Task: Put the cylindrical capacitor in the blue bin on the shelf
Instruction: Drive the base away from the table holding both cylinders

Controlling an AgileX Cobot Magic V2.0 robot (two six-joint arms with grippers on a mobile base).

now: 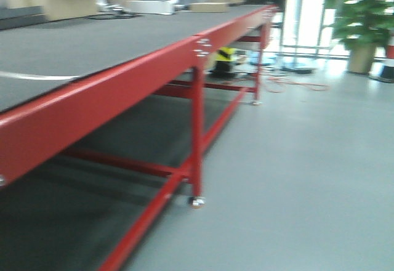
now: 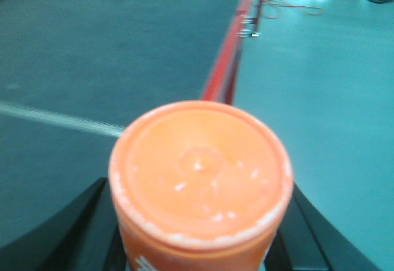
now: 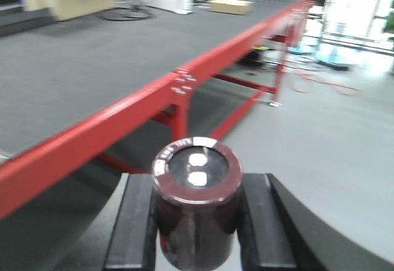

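Note:
The cylindrical capacitor [image 3: 197, 171], dark maroon with two pale terminals on its top, stands upright between the black fingers [image 3: 136, 222] of my right gripper [image 3: 197, 222], which is shut on it. My left gripper [image 2: 200, 249] is shut on an orange cylinder [image 2: 200, 172] with a round cap, and its black fingers [image 2: 74, 237] show on either side. Both grippers hover beside a long red-framed table. The blue bin and the shelf are out of view.
A red-framed table with a dark grey top [image 1: 92, 43] runs along the left, with a red leg [image 1: 197, 148] near me. Cardboard boxes [image 1: 209, 6] sit at its far end. On the grey floor to the right are an orange cable [image 1: 295, 85] and a potted plant [image 1: 363, 18].

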